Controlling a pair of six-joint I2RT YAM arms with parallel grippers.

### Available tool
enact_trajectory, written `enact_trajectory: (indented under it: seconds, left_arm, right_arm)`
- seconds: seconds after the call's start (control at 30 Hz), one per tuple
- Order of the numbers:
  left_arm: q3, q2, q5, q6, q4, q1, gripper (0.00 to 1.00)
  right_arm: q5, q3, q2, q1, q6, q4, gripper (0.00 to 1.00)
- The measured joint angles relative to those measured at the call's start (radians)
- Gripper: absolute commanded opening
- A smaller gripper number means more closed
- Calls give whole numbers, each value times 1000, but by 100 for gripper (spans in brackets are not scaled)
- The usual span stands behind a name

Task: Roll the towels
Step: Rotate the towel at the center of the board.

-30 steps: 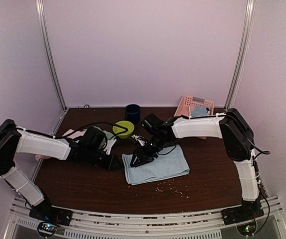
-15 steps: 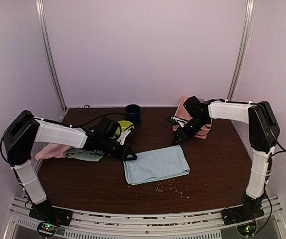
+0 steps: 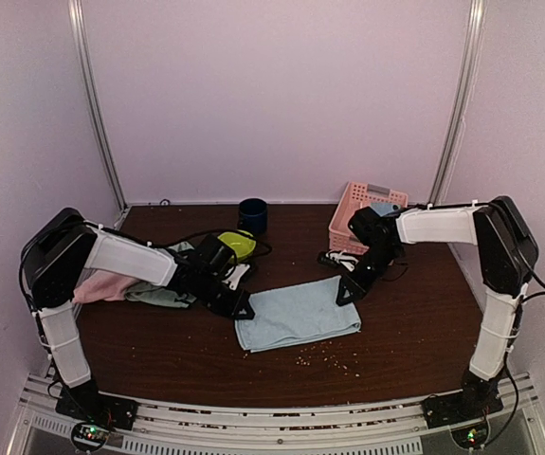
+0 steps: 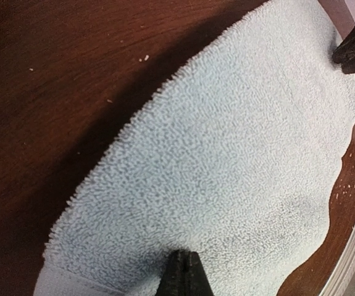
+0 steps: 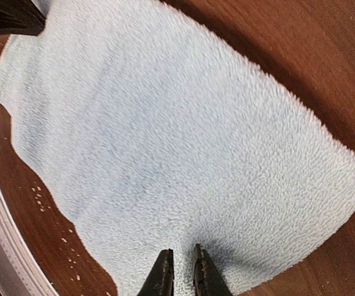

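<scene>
I see the pale blue towel (image 3: pixel 298 316) flat mid-table (image 3: pixel 414 341), long axis running from left edge to right edge | left claw (image 3: pixel 241 309) pinched shut at its far-left corner | right claw (image 3: pixel 345 294) a narrow slit over its far-right corner | both equally near; I judge the roll runs from the far edge toward the near one.

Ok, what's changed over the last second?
The right hand swung from the left of the blue towel back to the basket, then down to its far right corner. The left hand edged to its far left corner. The blue towel, bowl and cup stayed put.
</scene>
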Motion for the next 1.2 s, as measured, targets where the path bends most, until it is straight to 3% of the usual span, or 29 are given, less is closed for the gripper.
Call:
enact_trajectory:
  seconds: [0.47, 0.67, 0.83, 1.03, 1.2]
  left_arm:
    - [89, 47, -81, 69, -55, 14, 0]
    - [262, 150, -103, 143, -115, 51, 0]
    - [321, 150, -114, 175, -154, 63, 0]
    - [222, -49, -82, 183, -110, 12, 0]
    - [29, -204, 8, 164, 126, -133, 0]
  right_arm:
    - [81, -204, -85, 21, -56, 84, 15]
    - [2, -256, -158, 145, -146, -33, 19]
    - [-145, -162, -166, 222, -218, -180, 22]
    - [-190, -79, -244, 111, -209, -201, 21]
    - [-187, -68, -224, -53, -160, -163, 18]
